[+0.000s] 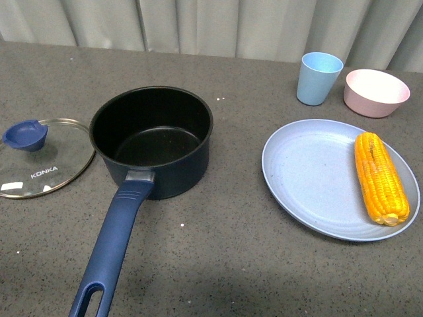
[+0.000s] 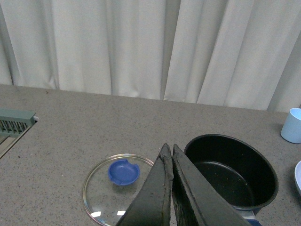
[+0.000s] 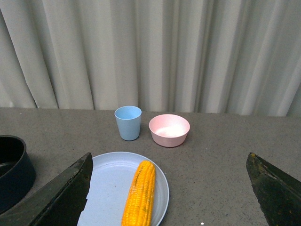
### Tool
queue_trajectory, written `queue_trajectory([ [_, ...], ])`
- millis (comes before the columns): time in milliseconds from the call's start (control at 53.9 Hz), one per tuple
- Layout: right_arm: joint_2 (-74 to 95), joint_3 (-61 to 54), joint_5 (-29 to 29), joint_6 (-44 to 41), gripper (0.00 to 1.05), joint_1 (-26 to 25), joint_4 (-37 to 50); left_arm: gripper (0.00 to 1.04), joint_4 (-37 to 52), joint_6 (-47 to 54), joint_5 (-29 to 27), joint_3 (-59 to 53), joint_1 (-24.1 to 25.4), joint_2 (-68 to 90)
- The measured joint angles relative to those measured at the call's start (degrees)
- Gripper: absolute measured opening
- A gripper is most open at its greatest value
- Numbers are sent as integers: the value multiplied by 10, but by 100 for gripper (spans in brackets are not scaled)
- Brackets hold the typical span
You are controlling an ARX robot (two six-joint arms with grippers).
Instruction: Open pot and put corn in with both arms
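The table (image 1: pixel 218 264) is looked down on closely from the front camera. 2 wrist cameras are aimed higher, toward the curtain (image 2: pixel 141 47), seemingly from further back; the pot (image 1: pixel 178 166) is caught by all 3.

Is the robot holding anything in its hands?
No, nothing. The left gripper is shut empty, the right gripper is open, and the corn lies on the plate.

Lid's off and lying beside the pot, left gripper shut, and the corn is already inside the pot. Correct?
Not quite. The pot is empty; the corn lies on the blue plate, as the front view shows. The lid is off beside the pot, and the left gripper is shut.
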Motion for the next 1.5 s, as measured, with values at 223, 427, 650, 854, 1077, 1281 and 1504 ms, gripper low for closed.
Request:
queue_trajectory([
  [223,0,0,0,0,95,0,0,4,-58,0,0,0,0,-61],
  [427,0,0,0,0,95,0,0,4,-104,0,0,0,0,-108],
  [650,0,0,0,0,95,0,0,4,-145,0,0,0,0,-149],
  [854,0,0,0,0,95,0,0,4,-171,0,0,0,0,-176],
  [1077,0,0,0,0,95,0,0,4,-273,0,0,0,0,-257],
  [1281,0,0,0,0,95,0,0,4,-286,0,0,0,0,-286],
  [1504,199,51,18,-96,95,-8,17,43,-286,0,0,0,0,-287],
])
